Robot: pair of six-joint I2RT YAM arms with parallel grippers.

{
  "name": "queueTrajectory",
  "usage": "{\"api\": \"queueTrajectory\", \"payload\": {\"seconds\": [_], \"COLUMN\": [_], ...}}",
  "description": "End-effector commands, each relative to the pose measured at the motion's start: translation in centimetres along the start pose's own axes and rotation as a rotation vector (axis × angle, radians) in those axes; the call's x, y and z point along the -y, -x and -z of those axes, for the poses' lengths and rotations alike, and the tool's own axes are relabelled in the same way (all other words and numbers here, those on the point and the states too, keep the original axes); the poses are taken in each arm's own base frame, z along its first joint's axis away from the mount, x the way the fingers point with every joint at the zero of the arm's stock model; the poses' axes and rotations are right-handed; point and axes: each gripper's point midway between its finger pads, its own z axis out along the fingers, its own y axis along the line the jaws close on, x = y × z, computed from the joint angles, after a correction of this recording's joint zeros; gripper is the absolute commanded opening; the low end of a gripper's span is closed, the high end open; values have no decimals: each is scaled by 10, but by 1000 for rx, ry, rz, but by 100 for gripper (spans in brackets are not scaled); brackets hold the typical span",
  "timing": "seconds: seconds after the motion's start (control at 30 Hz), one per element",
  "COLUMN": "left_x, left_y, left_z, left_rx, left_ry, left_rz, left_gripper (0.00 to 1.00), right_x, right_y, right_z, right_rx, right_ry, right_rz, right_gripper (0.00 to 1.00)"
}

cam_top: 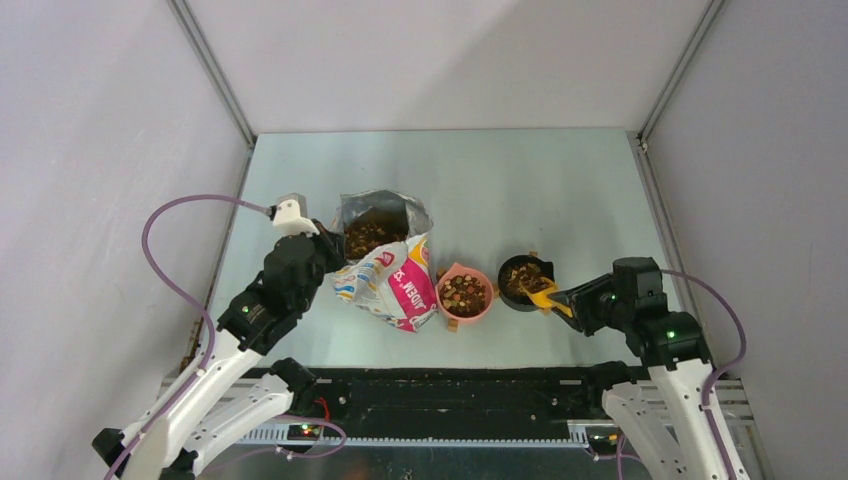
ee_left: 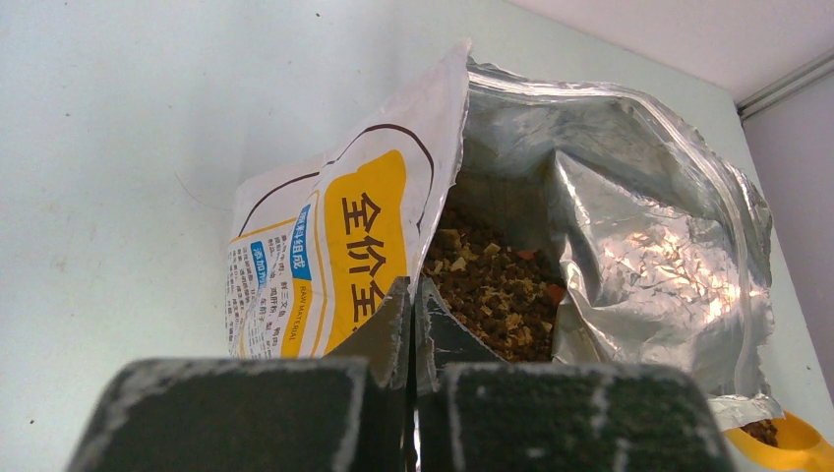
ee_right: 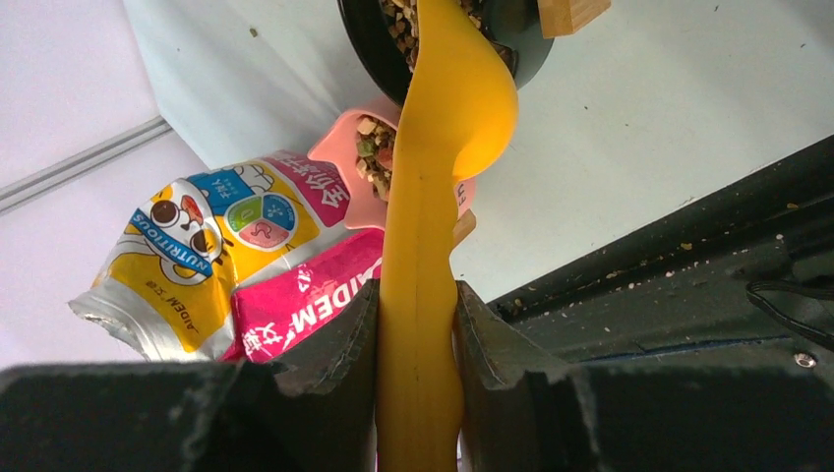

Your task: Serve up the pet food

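On the table [cam_top: 520, 175], left of centre: I see the bag [cam_top: 390, 280] propped up with its mouth spread wide and the silver foil lining showing.
Pet food [ee_left: 492, 285]: I see a mound of brown and tan pellets inside the open bag. More fills the pink bowl and more lies in the black bowl.
Pink bowl [cam_top: 487, 305]: it sits just right of the bag, close against its lower corner, heaped with kibble.
Black bowl [cam_top: 503, 278]: it sits just right of the pink one, near it but apart, also holding kibble.
Left gripper [cam_top: 325, 245]: my left wrist view shows the two fingers [ee_left: 388, 329] pressed almost together with the bag's front edge running down between them. I read that as clenched on the bag's rim at its left side.
Right gripper [ee_right: 418, 295]: both fingers [ee_right: 344, 334] squeeze the handle of the yellow scoop [ee_right: 462, 98], grasping it firmly.
Yellow scoop position: from overhead, its head rests at the near right rim of the black bowl. In the right wrist view its tip reaches over that rim above the pellets. I cannot tell whether any kibble sits in the scoop itself.
Arms: the left arm reaches in from the left to the bag, and the right arm reaches in from the right to the black bowl.
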Motion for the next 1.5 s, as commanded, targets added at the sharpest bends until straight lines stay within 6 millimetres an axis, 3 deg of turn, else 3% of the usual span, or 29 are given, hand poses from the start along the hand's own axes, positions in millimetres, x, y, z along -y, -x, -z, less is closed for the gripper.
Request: {"api": "queueTrajectory", "payload": {"seconds": [0.0, 0.4, 0.9, 1.47], "left_x": [-9, -6, -6, -7], "left_y": [-2, -3, -4, -5], "left_z": [0, -1, -3, -3], "left_rx": [8, 4, -2, -4], "left_ry": [34, 16, 22, 26], "left_rz": [-26, -28, -33, -35], "left_gripper": [0, 0, 0, 0], "right_x": [-19, -25, -18, -28], "right_y": [3, 6, 15, 32], "right_z": [5, -1, 5, 14], "right_rx": [-19, -49, -26, 18], "right_ry": [57, 68, -31, -64], "right_rz": [48, 97, 213, 271], "right_gripper": [0, 0, 0, 0]}}
